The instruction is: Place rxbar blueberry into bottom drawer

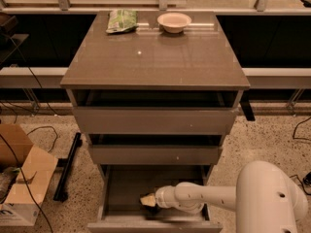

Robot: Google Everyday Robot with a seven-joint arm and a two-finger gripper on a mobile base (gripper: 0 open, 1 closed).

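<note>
Camera view: the white arm (214,198) reaches low, so its tool (147,199) is inside the open bottom drawer (127,183), where the snack goes. I cannot tell if the tool is gripping. I cannot pick out the rxbar blueberry; I guess it is by the tool. A green bag (121,20) and a bowl (174,22) sit on the brown counter (155,62). A cardboard box (24,178) stands on the speckled floor (257,140).

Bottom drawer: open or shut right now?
Open: the bottom drawer is pulled out, its floor exposed, and the gripper sits inside it.
</note>
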